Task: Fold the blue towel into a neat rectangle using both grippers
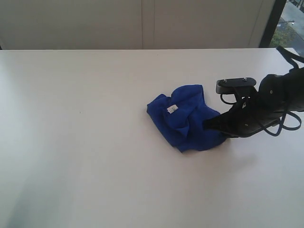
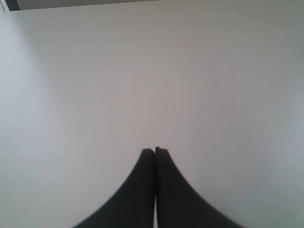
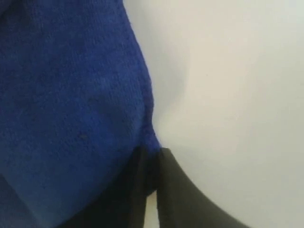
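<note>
The blue towel (image 1: 186, 117) lies crumpled in a heap right of the table's middle, its small white tag (image 1: 172, 109) facing up. My right gripper (image 1: 209, 124) reaches in from the right and is closing on the towel's right edge. In the right wrist view the blue towel (image 3: 71, 109) fills one side, and a fold of it lies between the black fingertips of the right gripper (image 3: 153, 153). My left gripper (image 2: 155, 151) is shut on nothing above bare table; it does not show in the exterior view.
The white table (image 1: 76, 142) stretches wide to the left and front of the towel. A pale wall (image 1: 142, 23) runs behind its far edge, with a window strip (image 1: 289, 23) at the far right.
</note>
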Controlling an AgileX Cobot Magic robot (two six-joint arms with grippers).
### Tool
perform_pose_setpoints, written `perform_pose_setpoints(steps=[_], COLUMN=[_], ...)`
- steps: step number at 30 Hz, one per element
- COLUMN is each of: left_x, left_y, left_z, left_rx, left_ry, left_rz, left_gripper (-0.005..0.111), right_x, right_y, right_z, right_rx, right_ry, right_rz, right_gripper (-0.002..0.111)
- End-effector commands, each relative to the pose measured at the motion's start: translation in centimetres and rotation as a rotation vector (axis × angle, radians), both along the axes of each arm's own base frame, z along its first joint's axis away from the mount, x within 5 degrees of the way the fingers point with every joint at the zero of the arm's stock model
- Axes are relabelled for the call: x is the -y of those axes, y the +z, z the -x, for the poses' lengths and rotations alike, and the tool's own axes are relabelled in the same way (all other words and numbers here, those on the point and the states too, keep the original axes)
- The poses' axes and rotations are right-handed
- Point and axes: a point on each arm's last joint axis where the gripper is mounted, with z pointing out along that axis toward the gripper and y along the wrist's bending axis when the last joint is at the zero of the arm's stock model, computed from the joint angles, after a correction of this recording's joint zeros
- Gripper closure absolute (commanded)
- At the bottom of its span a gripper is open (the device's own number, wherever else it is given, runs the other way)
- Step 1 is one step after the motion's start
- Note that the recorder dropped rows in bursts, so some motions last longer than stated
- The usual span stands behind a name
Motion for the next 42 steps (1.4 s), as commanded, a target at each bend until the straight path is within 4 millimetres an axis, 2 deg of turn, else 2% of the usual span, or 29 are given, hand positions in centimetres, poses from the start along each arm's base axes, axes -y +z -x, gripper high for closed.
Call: perform_pose_setpoints(steps=[1, 5, 7, 11, 24, 28, 42], left_x=[0.0, 0.0, 0.0, 0.0, 0.0, 0.0, 0.0], left_y=[-0.1, -0.1, -0.1, -0.1, -0.1, -0.1, -0.1], left_z=[0.0, 0.0, 0.0, 0.0, 0.0, 0.0, 0.0], left_rx=[0.002, 0.002, 0.002, 0.002, 0.002, 0.002, 0.002], left_ry=[0.003, 0.003, 0.003, 0.003, 0.003, 0.003, 0.003], left_rz=[0.007, 0.007, 0.007, 0.007, 0.007, 0.007, 0.007], left_gripper=[0.107, 0.107, 0.107, 0.107, 0.107, 0.107, 0.107], right_x=[0.0, 0.0, 0.0, 0.0, 0.1, 0.1, 0.1], right_y=[-0.7, -0.6, 0.7, 4.5, 10.3, 10.9, 10.6], right_z=[0.4, 0.4, 0.3, 0.7, 2.2, 2.8, 2.7], right_rx=[-0.057, -0.051, -0.011, 0.105, 0.268, 0.259, 0.242], right_ry=[0.003, 0.000, 0.001, 0.000, 0.054, 0.075, 0.075], right_rz=[0.001, -0.001, -0.005, -0.017, -0.004, 0.004, 0.002], right_gripper=[0.108, 0.108, 0.108, 0.108, 0.108, 0.108, 0.108])
